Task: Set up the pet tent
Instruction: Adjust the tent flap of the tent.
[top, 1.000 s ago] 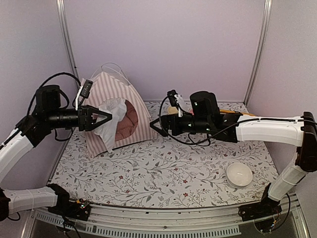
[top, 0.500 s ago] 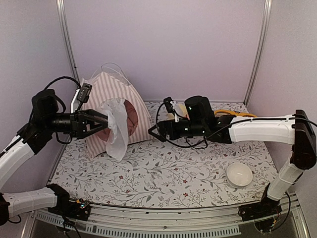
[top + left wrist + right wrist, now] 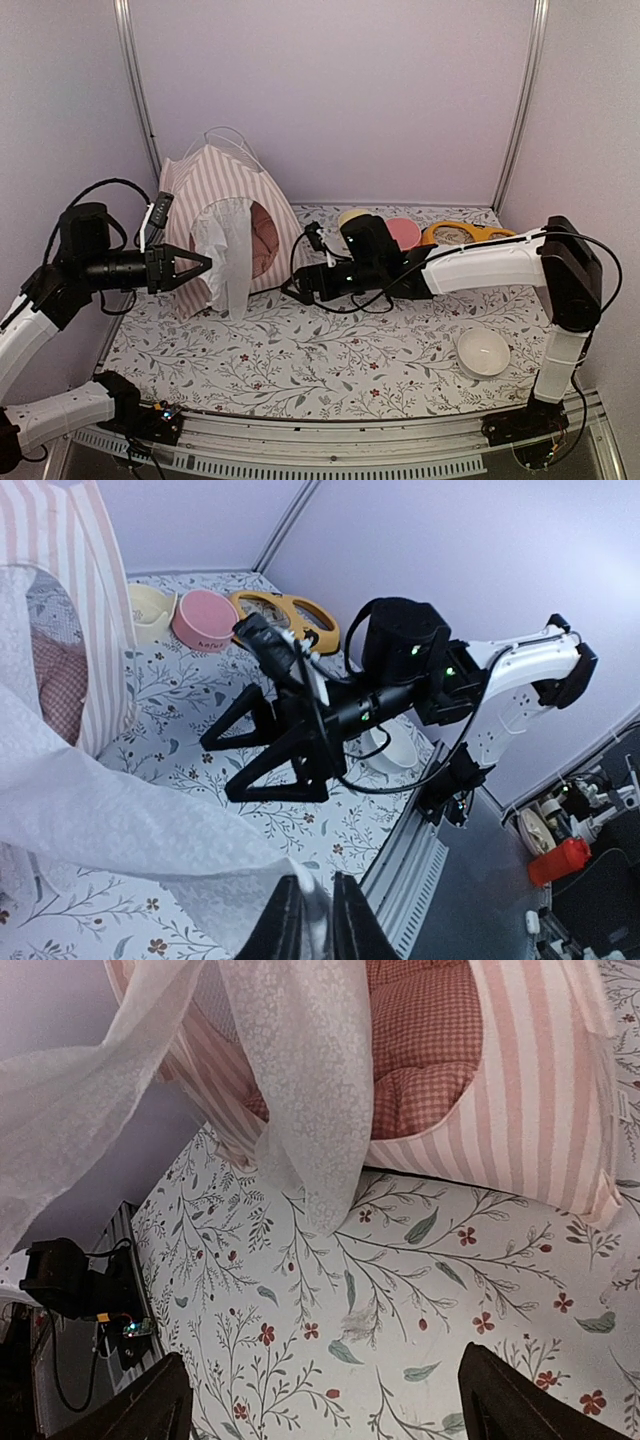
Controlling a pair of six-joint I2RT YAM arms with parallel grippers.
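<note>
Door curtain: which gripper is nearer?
Left. The left gripper is shut on the door curtain; the right gripper is open in front of the pet tent, not touching the curtain.

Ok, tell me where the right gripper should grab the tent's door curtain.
I'd pinch the free lower edge of the door curtain, coming from the tent's open front: it hangs loose there, clear of the pet tent wall, and the open right gripper faces it.
</note>
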